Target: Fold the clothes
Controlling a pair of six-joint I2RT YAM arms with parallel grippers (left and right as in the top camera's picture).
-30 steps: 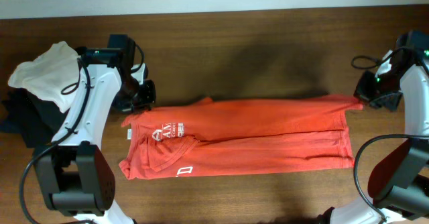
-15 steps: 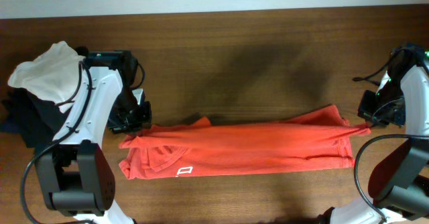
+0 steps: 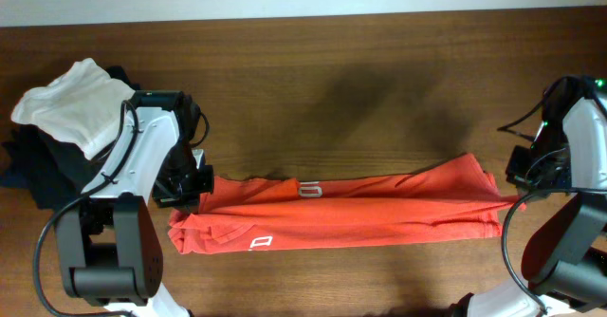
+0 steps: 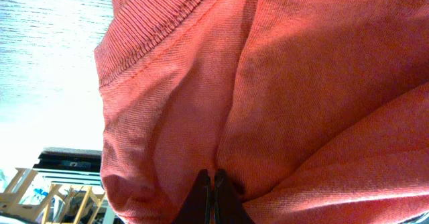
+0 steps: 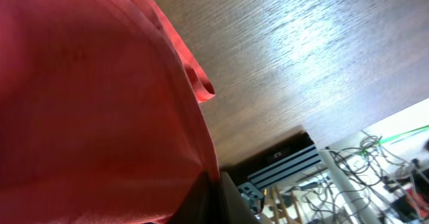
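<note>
The orange-red T-shirt (image 3: pixel 351 214) lies as a long narrow band across the near part of the table, its far edge folded toward the near edge. A white printed mark (image 3: pixel 310 190) shows on the folded top layer. My left gripper (image 3: pixel 201 186) is shut on the shirt's left end; in the left wrist view the closed fingertips (image 4: pixel 212 184) pinch the fabric (image 4: pixel 268 83). My right gripper (image 3: pixel 512 186) is shut on the shirt's right end; in the right wrist view the cloth (image 5: pixel 94 103) fills the left half of the frame and is pinched at the gripper (image 5: pixel 218 184).
A white folded garment (image 3: pixel 71 103) lies on black folded garments (image 3: pixel 28 165) at the far left. The wooden table (image 3: pixel 360 80) stretches behind the shirt. Cables hang by the right arm (image 3: pixel 531 118).
Both grippers have moved toward the near edge, carrying the shirt's far edge over itself. The shirt has narrowed into a thinner band and the printed lettering is now covered.
</note>
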